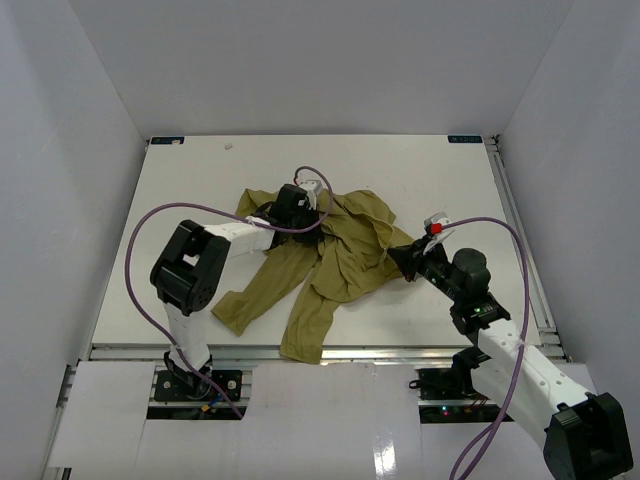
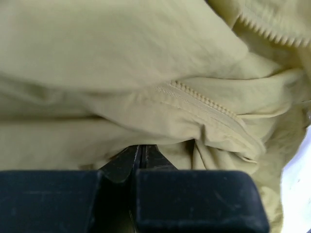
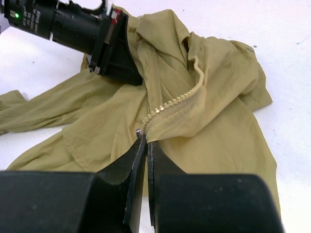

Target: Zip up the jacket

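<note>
The olive-green jacket [image 1: 340, 255] lies crumpled in the middle of the white table, sleeves trailing toward the near edge. My left gripper [image 1: 293, 212] presses into its upper part. In the left wrist view its jaws [image 2: 141, 148] are closed together, tips buried under a fold of cloth beside a line of zipper teeth [image 2: 204, 100]. My right gripper [image 1: 404, 260] is at the jacket's right edge. In the right wrist view it [image 3: 146, 141] is shut on the hem at the zipper's lower end, next to a small metal piece [image 3: 139, 132]. The zipper teeth [image 3: 175, 101] run away from it, parted higher up.
Bare table [image 1: 200, 180] surrounds the jacket, with white walls on three sides. A metal rail [image 1: 520, 230] runs along the right edge. Purple cables loop above both arms. A small white scrap [image 1: 229, 146] lies near the far edge.
</note>
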Controlling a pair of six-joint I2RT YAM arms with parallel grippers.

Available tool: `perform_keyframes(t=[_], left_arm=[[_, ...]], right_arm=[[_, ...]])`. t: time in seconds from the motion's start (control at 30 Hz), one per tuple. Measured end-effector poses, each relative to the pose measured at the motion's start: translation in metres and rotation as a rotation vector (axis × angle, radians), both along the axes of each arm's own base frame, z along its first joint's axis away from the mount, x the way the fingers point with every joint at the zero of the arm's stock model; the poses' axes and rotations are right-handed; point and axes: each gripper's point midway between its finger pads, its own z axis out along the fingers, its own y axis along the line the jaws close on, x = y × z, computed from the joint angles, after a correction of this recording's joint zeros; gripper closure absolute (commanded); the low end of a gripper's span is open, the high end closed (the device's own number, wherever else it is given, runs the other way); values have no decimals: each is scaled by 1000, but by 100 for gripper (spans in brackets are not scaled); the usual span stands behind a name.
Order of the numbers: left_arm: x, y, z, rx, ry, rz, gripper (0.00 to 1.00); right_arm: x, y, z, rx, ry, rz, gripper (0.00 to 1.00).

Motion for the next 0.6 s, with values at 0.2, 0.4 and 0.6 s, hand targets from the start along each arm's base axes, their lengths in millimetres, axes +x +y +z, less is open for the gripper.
perform_keyframes(t=[0.2, 0.4, 0.6], left_arm=[[14, 19, 28, -35, -53, 94, 41], [8, 9, 38, -103, -55, 90, 36], [4, -1, 41, -137, -51, 83, 37]], right_arm=[[-1, 2, -4, -3, 14, 13, 92], [-2, 3, -4, -2, 14, 25, 92], [-4, 5, -3, 2, 16, 35, 92]])
